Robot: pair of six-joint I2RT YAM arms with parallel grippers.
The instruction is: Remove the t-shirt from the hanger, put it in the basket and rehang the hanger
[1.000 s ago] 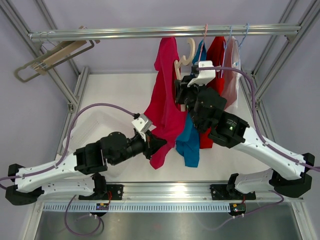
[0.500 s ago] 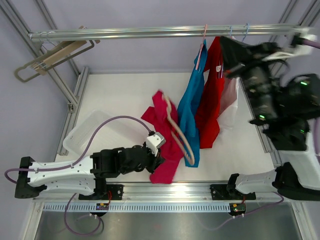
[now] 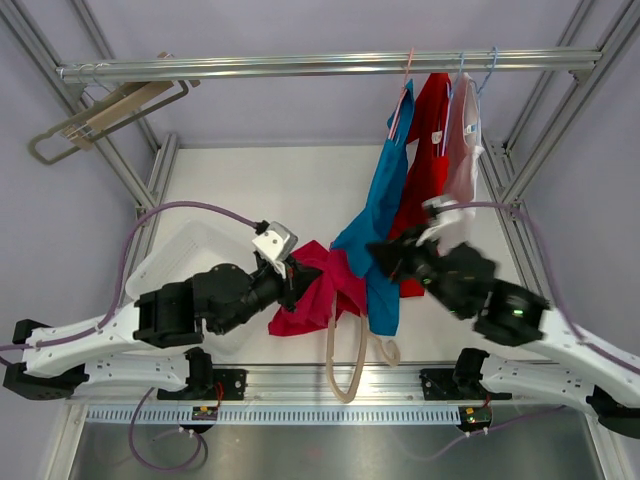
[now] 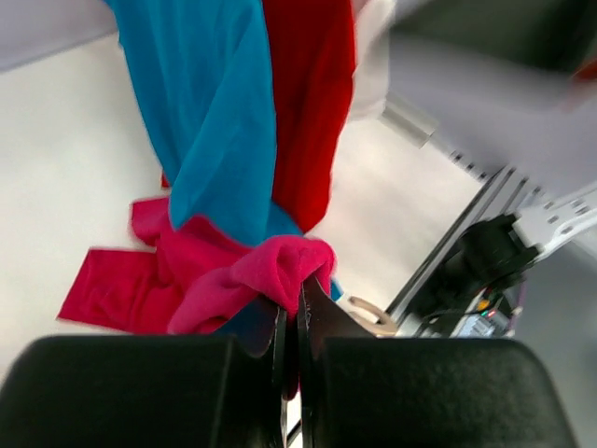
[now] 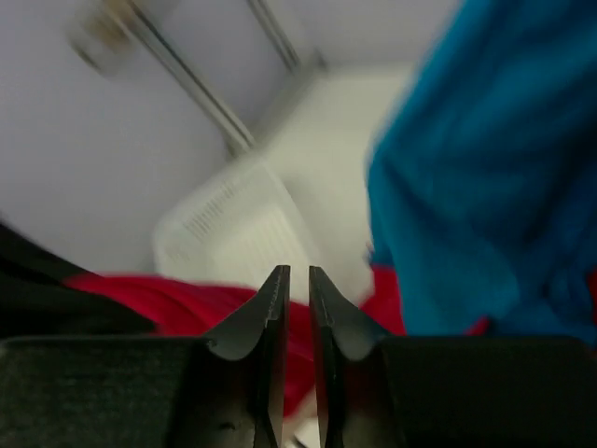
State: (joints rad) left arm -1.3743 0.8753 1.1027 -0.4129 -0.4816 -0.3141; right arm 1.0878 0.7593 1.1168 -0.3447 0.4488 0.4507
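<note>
Near the middle of the table, left gripper pinches a fold of the pink t-shirt, holding it clear. Wooden hanger lies at the near edge, seemingly slipped out. Right gripper, nearly closed on nothing, sits beside the hanging blue shirt.

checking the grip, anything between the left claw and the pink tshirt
Nothing visible. The left claw is shut directly on a fold of the pink t-shirt. The blue shirt hangs beyond it, overlapping the pink cloth but not the gripped fold.
</note>
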